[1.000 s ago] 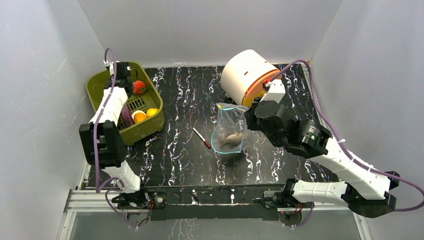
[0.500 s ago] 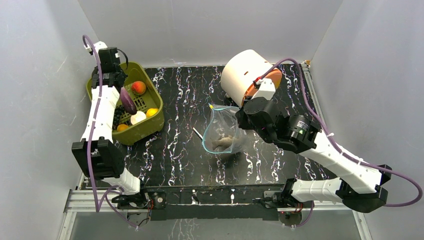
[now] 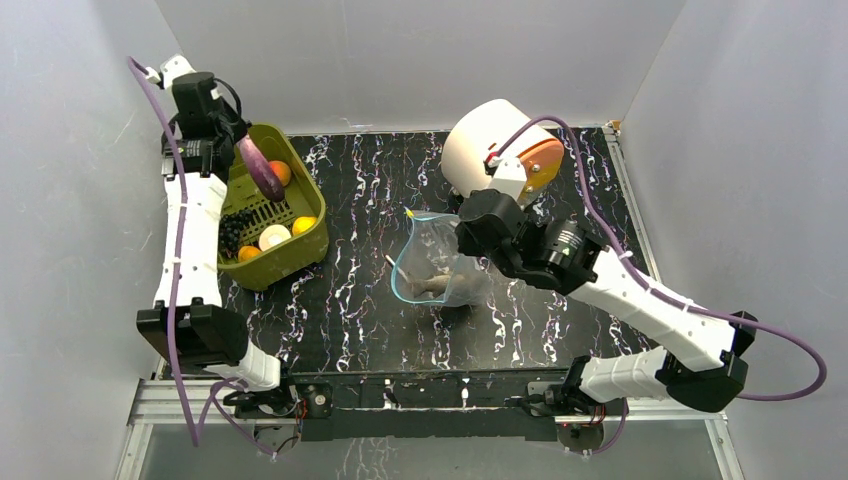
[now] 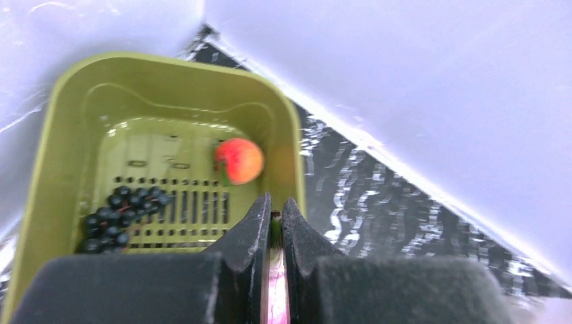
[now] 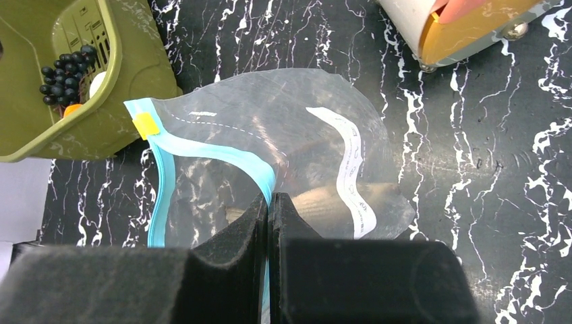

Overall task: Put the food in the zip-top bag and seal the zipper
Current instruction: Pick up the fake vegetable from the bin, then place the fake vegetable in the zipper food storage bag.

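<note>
— Black marbled worktop [image 3: 350,190] is stretching between white walls, and the left tool [image 3: 240,150] is hanging high over the green basket [image 3: 312,248]. What is it carrying?

— It is pinching the purple piece [image 3: 262,172] by its stem end, with its fingers almost pressed together. The piece is dangling below the tips. In the left wrist view the peach [image 4: 239,160] and grape cluster [image 4: 121,212] are sitting in the basket, beneath and beyond that tool.

— And the right tool [image 5: 270,199]?

— Its fingers are squeezing tight on the zipper [image 5: 202,152] at the edge of the zip-top bag [image 5: 303,135], lifting the mouth so it is gaping. The grey fish [image 5: 337,199] is lying inside, just beyond the tips.

— How should the carry be going?

— By my judgement, the purple piece needs bringing across to the bag, well off to the left tool's right. Then it needs lowering end-first through the teal loop before the fingers are spreading. The right tool should be holding the mouth wide and steady. That plastic is looking limp, so a nudge on the rim could be folding it shut.

— Anything else waiting?

— Yes, the white ball [image 3: 274,237] is lying in the basket below the left tool.
</note>
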Controlling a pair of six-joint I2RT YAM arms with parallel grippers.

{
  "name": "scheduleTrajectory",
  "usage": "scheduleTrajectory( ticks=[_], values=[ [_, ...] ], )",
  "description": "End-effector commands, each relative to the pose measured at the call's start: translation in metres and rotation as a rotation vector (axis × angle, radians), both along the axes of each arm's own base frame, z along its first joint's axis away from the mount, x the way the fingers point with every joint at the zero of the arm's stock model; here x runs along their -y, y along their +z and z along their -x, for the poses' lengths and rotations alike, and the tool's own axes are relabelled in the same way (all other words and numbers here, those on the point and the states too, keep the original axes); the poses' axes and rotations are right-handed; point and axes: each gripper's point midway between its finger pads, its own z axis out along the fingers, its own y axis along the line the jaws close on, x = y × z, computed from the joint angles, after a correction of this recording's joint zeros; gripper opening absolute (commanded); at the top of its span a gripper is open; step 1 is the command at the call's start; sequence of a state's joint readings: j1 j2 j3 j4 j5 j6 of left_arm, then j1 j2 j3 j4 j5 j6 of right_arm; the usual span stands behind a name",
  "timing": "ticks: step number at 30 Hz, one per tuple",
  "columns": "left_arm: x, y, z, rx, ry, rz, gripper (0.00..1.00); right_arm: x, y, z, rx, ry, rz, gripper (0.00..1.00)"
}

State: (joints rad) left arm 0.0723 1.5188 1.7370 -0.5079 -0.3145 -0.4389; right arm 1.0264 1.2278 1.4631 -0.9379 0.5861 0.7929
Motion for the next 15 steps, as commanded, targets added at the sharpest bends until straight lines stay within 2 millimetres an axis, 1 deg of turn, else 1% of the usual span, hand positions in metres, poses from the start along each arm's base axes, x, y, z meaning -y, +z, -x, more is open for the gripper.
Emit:
scheduleTrajectory(
  ticks=[1,3,6,8,11,12,14,15],
  values=[
    [0.04,0.05,0.005,0.135,-0.122,0.194,0.0,-0.016,0.035,-0.009,0.05,-0.013,-0.122,0.0],
    [0.058,0.057,0.005,0.172,-0.175,0.294,0.0,-0.018,0.035,-0.012,0.042,-0.03,-0.135,0.0],
    [0.084,0.061,0.012,0.216,-0.242,0.464,0.0,-0.02,0.039,-0.017,0.047,-0.042,-0.146,0.0],
    [0.1,0.058,0.014,0.209,-0.279,0.559,0.0,-0.022,0.041,-0.021,0.042,-0.06,-0.151,0.0],
    [0.127,0.06,0.019,0.209,-0.356,0.612,0.0,-0.03,0.045,-0.027,0.032,-0.074,-0.178,0.0],
    [0.134,0.059,0.02,0.212,-0.374,0.629,0.0,-0.033,0.046,-0.029,0.026,-0.074,-0.186,0.0],
    [0.146,0.064,0.022,0.236,-0.408,0.672,0.0,-0.038,0.047,-0.032,0.008,-0.074,-0.196,0.0],
    [0.154,0.064,0.023,0.236,-0.422,0.694,0.0,-0.04,0.044,-0.034,-0.003,-0.076,-0.193,0.0]
  ],
)
